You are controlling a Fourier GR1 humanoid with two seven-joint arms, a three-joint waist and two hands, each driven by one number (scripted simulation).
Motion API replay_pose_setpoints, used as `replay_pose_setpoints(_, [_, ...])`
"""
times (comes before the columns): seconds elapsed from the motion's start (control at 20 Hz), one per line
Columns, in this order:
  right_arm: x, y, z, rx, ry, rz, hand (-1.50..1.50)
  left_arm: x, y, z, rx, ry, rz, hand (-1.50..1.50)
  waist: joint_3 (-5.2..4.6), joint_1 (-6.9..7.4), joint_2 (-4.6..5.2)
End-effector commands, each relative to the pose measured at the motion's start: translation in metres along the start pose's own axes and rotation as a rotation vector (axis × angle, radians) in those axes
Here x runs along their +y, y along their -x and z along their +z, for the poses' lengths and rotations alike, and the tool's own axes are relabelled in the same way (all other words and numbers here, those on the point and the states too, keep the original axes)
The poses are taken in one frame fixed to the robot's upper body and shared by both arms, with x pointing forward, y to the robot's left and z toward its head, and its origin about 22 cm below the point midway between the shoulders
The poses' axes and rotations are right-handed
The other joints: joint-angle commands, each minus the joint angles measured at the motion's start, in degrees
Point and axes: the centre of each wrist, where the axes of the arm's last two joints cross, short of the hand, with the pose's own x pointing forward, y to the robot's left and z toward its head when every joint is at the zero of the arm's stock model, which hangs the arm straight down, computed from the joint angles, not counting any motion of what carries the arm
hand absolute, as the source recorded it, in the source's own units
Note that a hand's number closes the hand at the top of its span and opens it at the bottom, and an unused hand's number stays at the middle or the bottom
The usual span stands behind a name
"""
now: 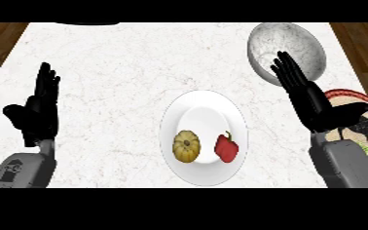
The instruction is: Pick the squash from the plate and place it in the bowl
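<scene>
Head view: the squash (187,146) lies on the white plate (203,108), in the plate's lower left part, below the centre of the frame. It is a small tan, ribbed, rounded fruit, a little taller than wide as seen here, so its long axis runs roughly up and down the frame, as do its ribs. Which end carries the stem cannot be told. Nothing grips it.

Just to its right on the same plate sits 1 red pepper (227,147), close to the squash but apart from it, its stem pointing toward the top of the frame.

The plate rests on the pale marbled tabletop (122,68). The grey speckled bowl (287,36) stands at the upper right of the frame, well apart from the plate.

The right hand (313,102) is at the right of the frame, between bowl and plate, spread wide with straight fingers pointing toward the top of the frame. Its fingertips overlap the bowl's lower rim in this view, and it holds nothing. Behind it, at the right edge, a red-rimmed dish (351,95) is partly hidden.

The left hand (36,112) rests at the left edge, fingers up and relaxed, holding nothing.
</scene>
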Motion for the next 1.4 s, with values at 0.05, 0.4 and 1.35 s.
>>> replay_pose_setpoints(0.05, [0.088, -0.013, -0.027, 0.021, -0.298, -0.077, -1.50, 0.004, -0.023, -0.014, -0.060, 0.059, 0.023, 0.00, 1.82, 1.23, -1.49])
replay_pose_setpoints(0.4, [0.223, -0.041, -0.022, -0.128, -0.402, 0.141, -1.50, -0.003, -0.051, -0.025, -0.149, 0.197, 0.076, 0.00, 1.63, 0.70, -2.63])
replay_pose_setpoints(1.35, [0.238, -0.160, 0.008, 0.062, -0.634, 0.965, -1.50, 0.029, -0.047, -0.029, -0.131, 0.162, 0.114, 0.00, 1.70, -1.53, -1.69])
